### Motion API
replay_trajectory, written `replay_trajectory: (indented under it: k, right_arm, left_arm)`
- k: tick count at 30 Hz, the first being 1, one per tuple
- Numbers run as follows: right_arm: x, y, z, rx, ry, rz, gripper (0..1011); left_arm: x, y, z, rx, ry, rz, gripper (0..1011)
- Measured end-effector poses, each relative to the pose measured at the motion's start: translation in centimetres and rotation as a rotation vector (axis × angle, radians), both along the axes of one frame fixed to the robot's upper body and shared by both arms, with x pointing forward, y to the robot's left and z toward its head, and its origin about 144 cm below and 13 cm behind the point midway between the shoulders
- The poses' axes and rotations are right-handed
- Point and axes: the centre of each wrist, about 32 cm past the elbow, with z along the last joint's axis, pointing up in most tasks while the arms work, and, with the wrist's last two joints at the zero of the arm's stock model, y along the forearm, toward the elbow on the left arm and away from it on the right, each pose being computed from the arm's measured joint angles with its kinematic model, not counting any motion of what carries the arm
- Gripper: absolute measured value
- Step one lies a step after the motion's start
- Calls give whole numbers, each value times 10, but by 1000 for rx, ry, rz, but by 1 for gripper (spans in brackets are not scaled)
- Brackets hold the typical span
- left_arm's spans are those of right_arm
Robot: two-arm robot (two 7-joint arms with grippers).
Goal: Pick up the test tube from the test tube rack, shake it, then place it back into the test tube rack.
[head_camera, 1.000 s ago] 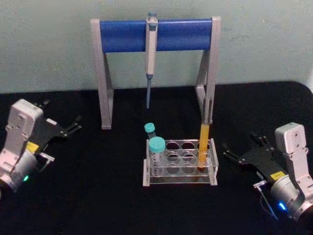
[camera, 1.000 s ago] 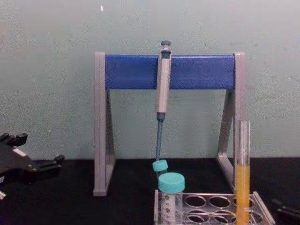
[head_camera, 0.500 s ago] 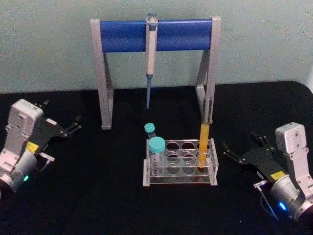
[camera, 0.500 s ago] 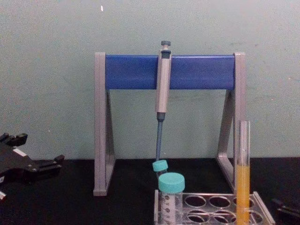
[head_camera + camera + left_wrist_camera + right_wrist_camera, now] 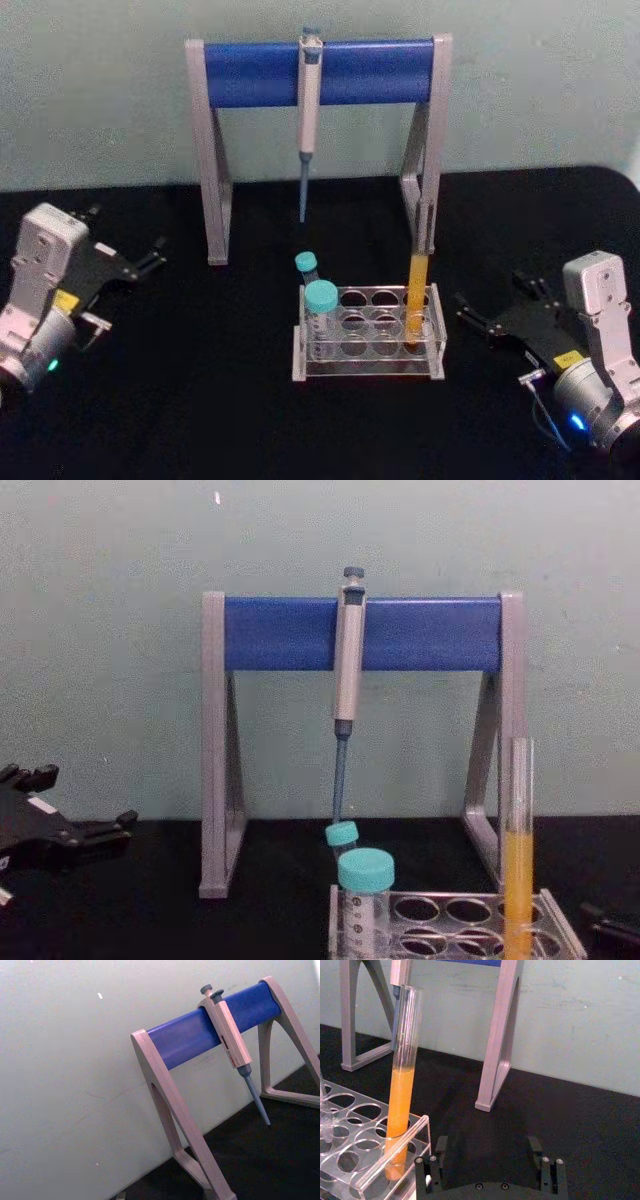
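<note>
We've got the test tube (image 5: pixel 416 300) standing upright in the test tube rack's (image 5: pixel 368 342) right end, center frame. Right gripper (image 5: pixel 487 315) sits lower right, fingers spread, probably lined up for grabbing. Left gripper (image 5: pixel 142 264) is parked far left, open.

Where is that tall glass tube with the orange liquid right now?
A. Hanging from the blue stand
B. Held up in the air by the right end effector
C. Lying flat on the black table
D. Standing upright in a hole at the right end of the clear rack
D: the test tube stands upright in the test tube rack, at its right end, with the right end effector apart from it, beside the rack.
</note>
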Motion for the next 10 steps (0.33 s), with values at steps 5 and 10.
replay_trajectory:
  k: [5, 10]
  right_arm:
    - [0, 0, 0, 0, 0, 0, 1000]
    - [0, 0, 0, 0, 0, 0, 1000]
  left_arm:
    - [0, 0, 0, 0, 0, 0, 1001]
    - [0, 0, 0, 0, 0, 0, 1001]
